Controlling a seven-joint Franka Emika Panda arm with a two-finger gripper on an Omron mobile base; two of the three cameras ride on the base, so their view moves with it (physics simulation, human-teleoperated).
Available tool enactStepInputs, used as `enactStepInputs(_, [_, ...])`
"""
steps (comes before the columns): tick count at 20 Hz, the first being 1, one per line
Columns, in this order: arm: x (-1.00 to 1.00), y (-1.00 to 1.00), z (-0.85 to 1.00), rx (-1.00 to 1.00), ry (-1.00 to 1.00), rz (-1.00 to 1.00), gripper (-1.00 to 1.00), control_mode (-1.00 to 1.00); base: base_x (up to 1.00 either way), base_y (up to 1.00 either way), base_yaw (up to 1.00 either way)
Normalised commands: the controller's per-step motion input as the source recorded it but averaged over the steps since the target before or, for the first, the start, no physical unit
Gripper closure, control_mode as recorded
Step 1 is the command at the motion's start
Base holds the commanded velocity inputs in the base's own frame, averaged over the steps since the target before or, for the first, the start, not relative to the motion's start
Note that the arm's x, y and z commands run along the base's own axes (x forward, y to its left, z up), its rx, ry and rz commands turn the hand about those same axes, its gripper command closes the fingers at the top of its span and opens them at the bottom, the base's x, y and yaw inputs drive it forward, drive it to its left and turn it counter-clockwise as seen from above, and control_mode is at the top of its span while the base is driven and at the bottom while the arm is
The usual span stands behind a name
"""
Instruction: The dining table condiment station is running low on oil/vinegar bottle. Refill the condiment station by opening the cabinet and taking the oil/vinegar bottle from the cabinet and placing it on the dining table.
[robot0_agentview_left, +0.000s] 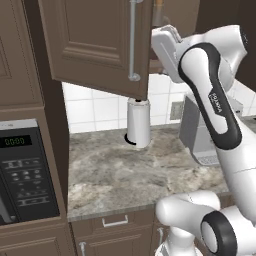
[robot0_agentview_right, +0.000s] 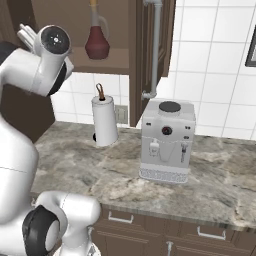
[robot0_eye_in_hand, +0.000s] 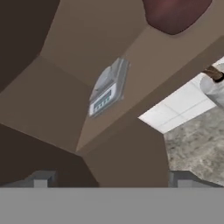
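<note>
The oil/vinegar bottle (robot0_agentview_right: 97, 44), with its dark-red round body and thin neck, stands on the lower shelf of the open cabinet (robot0_agentview_right: 115, 62). In the hand view its red body (robot0_eye_in_hand: 174, 14) sits at the top edge, ahead of and apart from my gripper (robot0_eye_in_hand: 112, 181). The gripper is open, its fingertips (robot0_eye_in_hand: 41, 179) wide apart with nothing between them. The hand (robot0_agentview_left: 166, 44) is raised at the cabinet's opening, just above shelf height. The left cabinet door (robot0_agentview_left: 95, 42) is swung out, and its silver bar handle (robot0_agentview_left: 133, 42) shows. The dining table is out of view.
A small kitchen scale (robot0_eye_in_hand: 106, 92) lies on the cabinet shelf. On the marbled wall counter (robot0_agentview_right: 100, 165) stand a white paper-towel roll (robot0_agentview_right: 105, 121) and a grey coffee machine (robot0_agentview_right: 167, 141). A microwave (robot0_agentview_left: 20, 170) is built in at the left. The right door (robot0_agentview_right: 150, 55) stands edge-on.
</note>
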Motion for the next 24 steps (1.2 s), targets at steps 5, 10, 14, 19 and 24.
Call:
enactStepInputs(5, [0.07,0.81,0.11,0.00,0.03,0.11,-1.00,-1.00,0.00,0.00,0.00])
enactStepInputs(10, [-0.25,0.67,0.24,0.05,0.10,0.25,-1.00,-1.00,0.00,0.00,0.00])
enactStepInputs(14, [-0.58,0.92,0.21,0.09,0.08,0.31,-1.00,-1.00,0.00,0.00,0.00])
enactStepInputs(19, [-0.57,1.00,0.04,0.04,0.02,0.26,-1.00,-1.00,0.00,0.00,0.00])
enactStepInputs(24, [-0.07,0.39,0.00,0.00,-0.02,0.01,-1.00,-1.00,0.00,0.00,0.00])
